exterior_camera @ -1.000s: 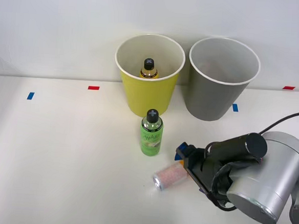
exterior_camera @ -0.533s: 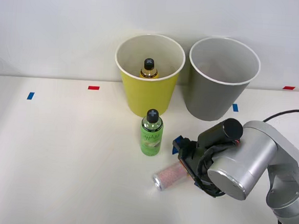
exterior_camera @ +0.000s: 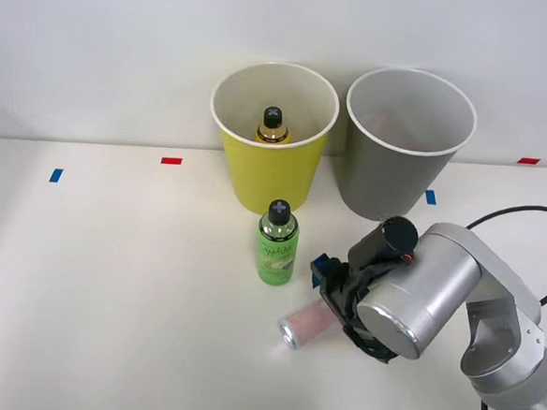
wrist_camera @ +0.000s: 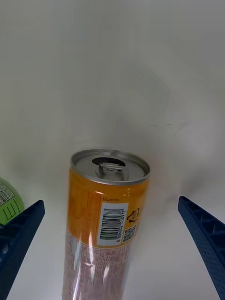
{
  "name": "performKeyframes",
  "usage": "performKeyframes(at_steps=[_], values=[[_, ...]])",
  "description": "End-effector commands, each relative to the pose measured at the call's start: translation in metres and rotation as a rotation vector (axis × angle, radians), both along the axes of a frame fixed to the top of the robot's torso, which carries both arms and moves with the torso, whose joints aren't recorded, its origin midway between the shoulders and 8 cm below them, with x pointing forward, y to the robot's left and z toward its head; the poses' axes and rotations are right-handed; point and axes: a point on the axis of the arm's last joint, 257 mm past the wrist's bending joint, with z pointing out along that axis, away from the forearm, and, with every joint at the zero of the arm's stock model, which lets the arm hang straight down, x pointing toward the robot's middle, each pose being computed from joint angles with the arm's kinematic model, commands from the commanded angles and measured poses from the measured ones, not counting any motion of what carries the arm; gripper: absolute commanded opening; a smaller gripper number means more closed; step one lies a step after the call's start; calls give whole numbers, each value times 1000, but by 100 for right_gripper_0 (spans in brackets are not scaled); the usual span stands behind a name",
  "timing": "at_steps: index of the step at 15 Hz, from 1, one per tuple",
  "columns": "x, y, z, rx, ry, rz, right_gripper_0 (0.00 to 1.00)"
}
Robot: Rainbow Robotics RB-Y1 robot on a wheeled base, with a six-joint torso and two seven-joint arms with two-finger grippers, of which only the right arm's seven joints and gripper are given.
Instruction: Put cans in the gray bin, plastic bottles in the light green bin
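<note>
We see a white table (exterior_camera: 108, 287) carrying everything, with the right arm (exterior_camera: 436, 301) reaching in low over its near right part. At the back stand two tapered round bins with white rims, upright and just beside each other: the light green bin (exterior_camera: 268, 172) on the left and the gray bin (exterior_camera: 393, 180) on the right. An amber bottle (exterior_camera: 272, 127) with a black cap stands inside the light green bin. In front of that bin, apart from it, a clear green bottle (exterior_camera: 276, 243) stands upright on the table, black cap on top, pale label around its body.

The can (exterior_camera: 305, 324) lies on its side just right of and nearer than the green bottle. Its long axis runs diagonally, the silver bottom pointing toward the near left, the other end toward the arm. In the wrist view the can (wrist_camera: 104, 220) shows an orange band below the silver top, a pull tab, a white barcode patch and a pinkish speckled body.

The right gripper (wrist_camera: 112, 262) is spread wide, one blue ribbed finger (wrist_camera: 18, 239) on each side of the can, neither touching it.
</note>
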Motion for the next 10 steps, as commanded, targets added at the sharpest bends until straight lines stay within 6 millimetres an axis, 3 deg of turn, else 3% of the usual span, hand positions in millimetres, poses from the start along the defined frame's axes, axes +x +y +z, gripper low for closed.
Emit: performKeyframes(at_steps=[1,4,5,6,7,8,10], values=[[8,0,-5,-28,-13,-6,99],[8,2,-4,-38,-19,25,93],[8,2,-4,-43,-21,34,78],[7,2,-5,-49,-23,42,48],[8,1,-5,-57,-27,46,7],[7,-1,-7,-78,-34,53,0],[7,-5,-10,-115,-49,66,0]])
